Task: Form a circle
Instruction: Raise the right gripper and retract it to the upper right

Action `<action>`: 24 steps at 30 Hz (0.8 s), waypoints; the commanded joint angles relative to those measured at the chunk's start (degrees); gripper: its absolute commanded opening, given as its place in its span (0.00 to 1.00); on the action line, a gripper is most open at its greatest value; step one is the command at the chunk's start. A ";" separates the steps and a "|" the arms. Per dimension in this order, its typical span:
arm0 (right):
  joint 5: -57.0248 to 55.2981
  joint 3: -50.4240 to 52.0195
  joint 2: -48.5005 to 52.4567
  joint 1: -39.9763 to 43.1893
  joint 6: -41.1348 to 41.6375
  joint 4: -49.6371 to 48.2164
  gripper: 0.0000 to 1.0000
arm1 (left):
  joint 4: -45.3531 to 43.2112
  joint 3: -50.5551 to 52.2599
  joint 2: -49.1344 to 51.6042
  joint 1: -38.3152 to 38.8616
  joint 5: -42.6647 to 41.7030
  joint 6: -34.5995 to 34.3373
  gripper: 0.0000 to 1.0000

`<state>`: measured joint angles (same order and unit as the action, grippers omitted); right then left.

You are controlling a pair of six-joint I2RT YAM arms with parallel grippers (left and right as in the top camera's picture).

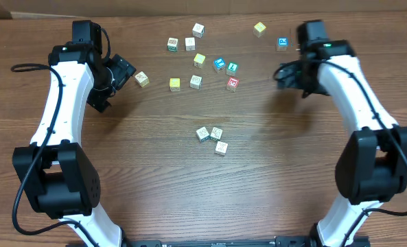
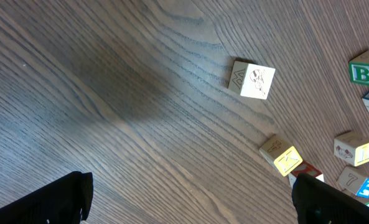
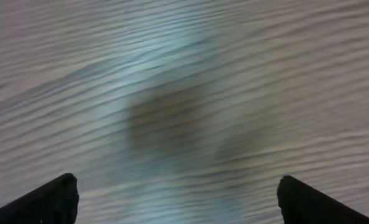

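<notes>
Roughly central on grained bench [image 1: 189, 192], at 6 o'clock from scattered cubes [image 1: 195, 81]: circle [image 1: 217, 133], bent clump of three cream wooden cubes, long axis 9-to-3, hooking toward 5. Left fingers [image 2: 53, 202], right fingers [image 3: 47, 199] splayed, empty.

15 small cream wooden picture cubes [image 1: 195, 81] total, incl. 3 in centre clump [image 1: 217, 133]; 2 white-black robot arms [image 1: 62, 103].

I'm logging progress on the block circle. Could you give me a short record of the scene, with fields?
center clump: three cubes close together, no closed ring yet
other cubes: scattered across the far side of the table
left end effector: open, empty, near a lone cube
right end effector: open, empty, over bare wood
</notes>
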<state>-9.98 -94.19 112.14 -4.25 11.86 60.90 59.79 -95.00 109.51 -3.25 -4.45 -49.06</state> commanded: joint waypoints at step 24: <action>-0.31 -1.40 -0.59 9.53 0.37 -0.15 1.00 | -2.80 -0.31 -0.11 23.21 15.52 28.94 1.00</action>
<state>-9.89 -94.19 112.14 5.21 11.99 60.95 58.19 -95.00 109.51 17.78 2.74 -23.03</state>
